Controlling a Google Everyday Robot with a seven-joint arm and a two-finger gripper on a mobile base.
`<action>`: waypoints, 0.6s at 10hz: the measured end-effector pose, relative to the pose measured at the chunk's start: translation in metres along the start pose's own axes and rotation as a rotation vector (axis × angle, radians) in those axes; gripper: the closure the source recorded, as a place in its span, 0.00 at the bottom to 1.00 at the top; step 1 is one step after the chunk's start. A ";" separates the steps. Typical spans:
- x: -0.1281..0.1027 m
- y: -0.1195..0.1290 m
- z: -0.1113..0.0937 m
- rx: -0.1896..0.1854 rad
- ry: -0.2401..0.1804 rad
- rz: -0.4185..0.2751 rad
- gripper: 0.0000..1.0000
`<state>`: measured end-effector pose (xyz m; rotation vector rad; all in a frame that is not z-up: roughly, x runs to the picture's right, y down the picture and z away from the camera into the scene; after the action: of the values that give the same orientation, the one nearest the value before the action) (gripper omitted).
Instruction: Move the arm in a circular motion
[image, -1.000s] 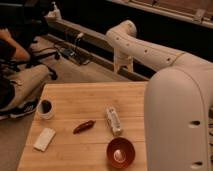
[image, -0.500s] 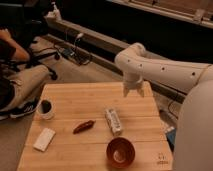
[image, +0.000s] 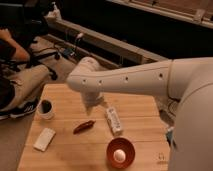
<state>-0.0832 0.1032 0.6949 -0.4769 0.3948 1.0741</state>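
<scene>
Camera view: the smooth cream-white tubular arm (image: 135, 80) extended leftward across the wooden desk (image: 65, 150). Its short white tool (image: 93, 105) hung above the desk's centre, holding nothing, near the red pepper (image: 83, 126) and white rectangular packet (image: 114, 120). Judged progress: sweep underway; completion of the circle could not be determined.
</scene>
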 end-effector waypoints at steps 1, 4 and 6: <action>-0.014 0.040 -0.006 -0.038 -0.022 -0.086 0.35; -0.089 0.131 -0.022 -0.134 -0.116 -0.307 0.35; -0.160 0.110 -0.027 -0.112 -0.176 -0.329 0.35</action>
<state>-0.2525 0.0140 0.7374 -0.5219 0.0954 0.8127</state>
